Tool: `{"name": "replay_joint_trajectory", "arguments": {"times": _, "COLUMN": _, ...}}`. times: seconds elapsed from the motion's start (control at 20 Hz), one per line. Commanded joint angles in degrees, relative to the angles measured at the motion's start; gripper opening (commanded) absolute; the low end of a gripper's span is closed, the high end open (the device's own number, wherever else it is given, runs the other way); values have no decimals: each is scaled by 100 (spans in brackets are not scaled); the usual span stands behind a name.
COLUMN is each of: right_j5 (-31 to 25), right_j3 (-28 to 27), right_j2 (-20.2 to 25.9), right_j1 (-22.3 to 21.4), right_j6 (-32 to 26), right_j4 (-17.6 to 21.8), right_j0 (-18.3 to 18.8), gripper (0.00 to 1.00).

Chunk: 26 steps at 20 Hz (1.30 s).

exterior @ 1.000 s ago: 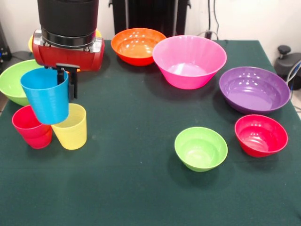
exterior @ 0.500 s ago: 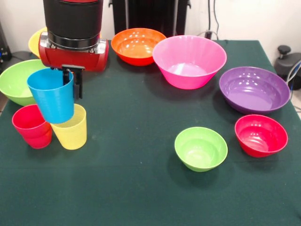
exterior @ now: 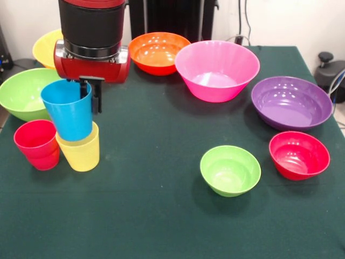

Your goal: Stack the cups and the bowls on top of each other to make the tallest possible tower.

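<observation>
Front view: we see the claw (exterior: 90,93) pinching the rim of the blue cup (exterior: 68,115) (lifted, tilted), which hangs over the pale yellow cup (exterior: 80,148) beside the red cup (exterior: 38,144) on the tabletop (exterior: 151,216); the small lime-green bowl (exterior: 230,170) sits well apart.

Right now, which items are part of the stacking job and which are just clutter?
Job:
- blue cup, held in the gripper
- yellow cup, red cup
- bowls: yellow, big green, orange, pink, purple, small red, lime

Clutter:
- black knob and cables off the table's edge
</observation>
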<state>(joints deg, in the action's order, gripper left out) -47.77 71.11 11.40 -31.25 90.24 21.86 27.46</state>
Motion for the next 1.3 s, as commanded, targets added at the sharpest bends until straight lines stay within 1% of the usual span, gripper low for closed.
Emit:
{"name": "replay_joint_trajectory", "arguments": {"times": 0.05, "right_j5": 236, "right_j3": 434, "right_j2": 440, "right_j1": 172, "right_j6": -465, "right_j4": 164, "right_j0": -10, "gripper": 0}}
{"name": "replay_joint_trajectory", "arguments": {"times": 0.15, "right_j5": 192, "right_j3": 349, "right_j2": 412, "right_j1": 212, "right_j6": -510, "right_j4": 216, "right_j0": -38, "gripper": 0}}
{"name": "replay_joint_trajectory", "arguments": {"times": 0.3, "right_j5": -71, "right_j3": 140, "right_j2": 207, "right_j1": 290, "right_j6": -375, "right_j4": 321, "right_j0": -182, "gripper": 0}}
{"name": "replay_joint_trajectory", "arguments": {"times": 0.55, "right_j5": -220, "right_j3": 93, "right_j2": 141, "right_j1": 321, "right_j6": -393, "right_j4": 365, "right_j0": -214, "gripper": 0}}
{"name": "replay_joint_trajectory", "arguments": {"times": 1.1, "right_j5": 15, "right_j3": 426, "right_j2": 143, "right_j1": 183, "right_j6": -375, "right_j4": 343, "right_j0": -113, "gripper": 0}}
{"name": "replay_joint_trajectory", "arguments": {"times": 1.3, "right_j5": -40, "right_j3": 363, "right_j2": 113, "right_j1": 208, "right_j6": -409, "right_j4": 388, "right_j0": -137, "gripper": 0}}
